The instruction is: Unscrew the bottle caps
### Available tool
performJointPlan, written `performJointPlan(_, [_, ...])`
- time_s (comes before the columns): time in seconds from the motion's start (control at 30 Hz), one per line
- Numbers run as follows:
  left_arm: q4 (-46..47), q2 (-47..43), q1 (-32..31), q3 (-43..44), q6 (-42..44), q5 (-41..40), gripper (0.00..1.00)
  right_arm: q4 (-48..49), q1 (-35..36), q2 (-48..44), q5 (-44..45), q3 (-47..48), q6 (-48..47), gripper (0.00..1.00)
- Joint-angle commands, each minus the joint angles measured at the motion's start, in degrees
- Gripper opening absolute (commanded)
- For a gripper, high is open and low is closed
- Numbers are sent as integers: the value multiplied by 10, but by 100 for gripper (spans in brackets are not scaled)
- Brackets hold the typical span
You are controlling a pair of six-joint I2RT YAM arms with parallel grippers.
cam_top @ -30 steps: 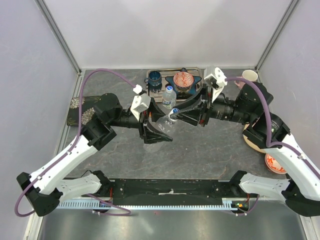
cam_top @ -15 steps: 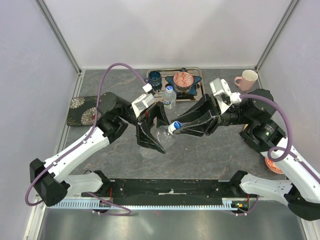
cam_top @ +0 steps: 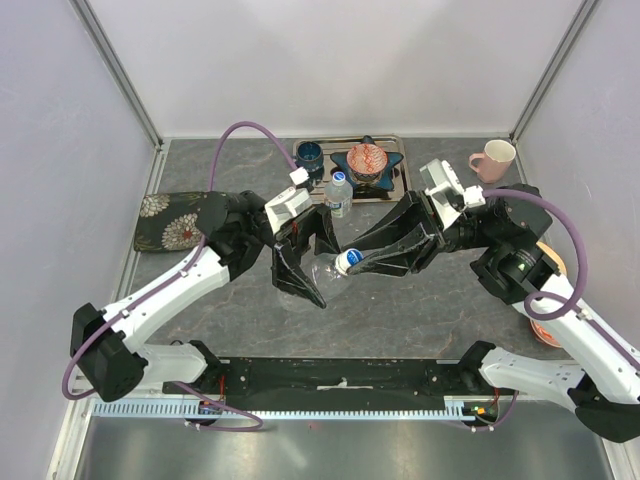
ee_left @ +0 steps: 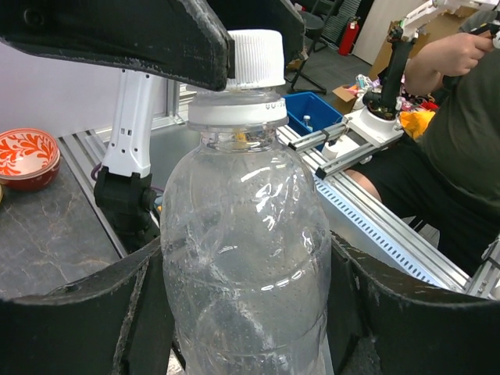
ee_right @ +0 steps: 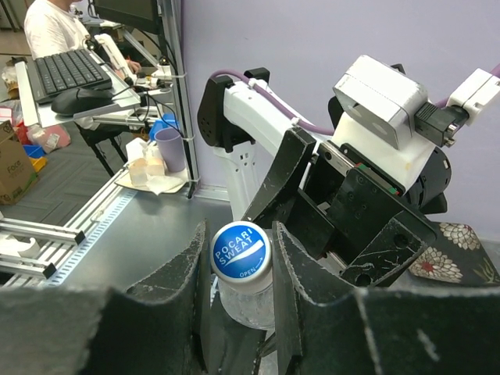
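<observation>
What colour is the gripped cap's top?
The cap is blue-topped with white lettering, clearest in right wrist view.

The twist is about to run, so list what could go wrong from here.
1. The left gripper squeezes the thin clear bottle, whose wall looks creased. Held tilted, it may spill any liquid once the cap loosens.
2. The right gripper pinches only the cap's sides, so it might slip, or the bottle might turn with it.
3. The second bottle stands just behind the left gripper and could be knocked over.

blue mug (cam_top: 309,155), red bowl (cam_top: 366,160) on tray (cam_top: 335,142); pink mug (cam_top: 495,157); floral pouch, perhaps (cam_top: 172,220).
</observation>
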Motion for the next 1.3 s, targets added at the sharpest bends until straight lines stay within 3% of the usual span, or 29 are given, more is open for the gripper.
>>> performJointPlan(0.0, [-10, 10, 37, -1, -17, -43, 42, -59, 19, -27, -76, 34, 15, 0])
performJointPlan(0.03, [-25, 8, 37, 1, 3, -47, 42, -75, 19, -27, -66, 38, 3, 0])
performJointPlan(0.07, [-65, 6, 39, 2, 19, -57, 42, -96, 19, -27, -56, 40, -4, 11])
performJointPlan(0.13, [-135, -8, 40, 12, 94, -72, 42, -144, 19, -22, -18, 57, -29, 20])
performJointPlan(0.17, [-218, -14, 40, 16, 125, -96, 42, -156, 19, -21, -3, 62, -36, 24])
performJointPlan(0.3, [-328, -36, 40, 35, 227, -150, 42, -187, 19, -18, 53, 73, -53, 34])
performJointPlan(0.57, [-399, -59, 40, 37, 297, -195, 42, -202, 19, -12, 115, 84, -58, 51])
performJointPlan(0.9, [-447, -67, 40, 34, 342, -227, 42, -206, 19, -8, 173, 97, -47, 65])
performJointPlan(1.1, [-463, -77, 40, 31, 367, -253, 42, -220, 19, 0, 319, 117, -32, 74])
performJointPlan(1.27, [-476, -85, 39, 31, 382, -272, 43, -228, 19, 11, 363, 125, -18, 79])
